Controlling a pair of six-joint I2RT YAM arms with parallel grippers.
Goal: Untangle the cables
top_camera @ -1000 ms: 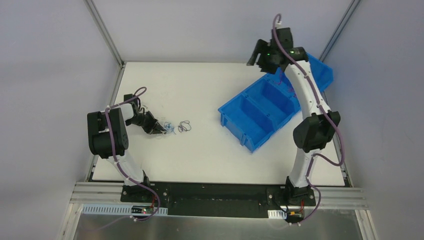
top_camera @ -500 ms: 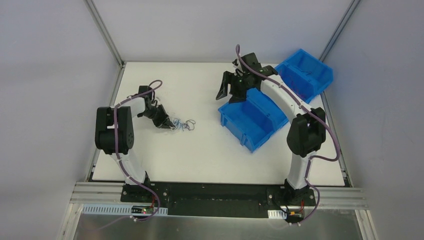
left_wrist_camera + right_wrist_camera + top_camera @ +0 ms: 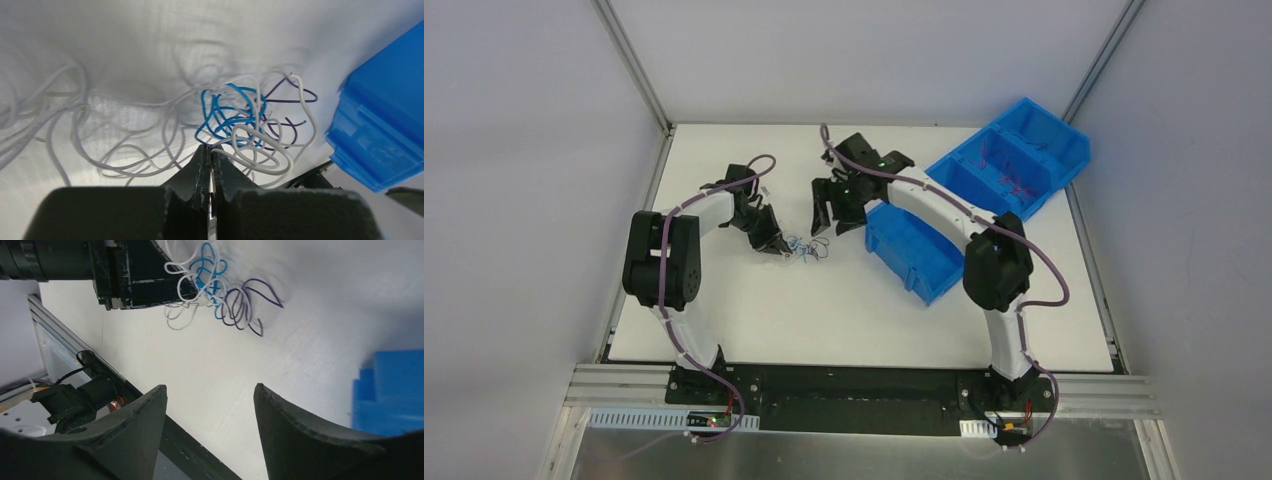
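Observation:
The cables [image 3: 804, 247] are a small tangle of thin white, blue and dark purple wires on the white table. In the left wrist view the cables [image 3: 240, 120] hang just past my fingertips. My left gripper [image 3: 776, 245] is shut on a white wire of the bundle; its jaws are pressed together with the wire end between the tips [image 3: 211, 149]. My right gripper [image 3: 822, 224] is open and empty, just right of and above the bundle. In the right wrist view the cables [image 3: 220, 290] lie far ahead of the spread fingers [image 3: 145, 410].
A blue bin [image 3: 912, 250] lies right of the bundle, close under the right arm; its corner shows in the left wrist view [image 3: 385, 130]. A second blue bin [image 3: 1014, 155] with a few thin wires stands at the back right. Table front edge rail [image 3: 150, 405].
The right arm has swung from the far bin leftward and down to beside the bundle. The left gripper has moved rightward and farther back, carrying the bundle along.

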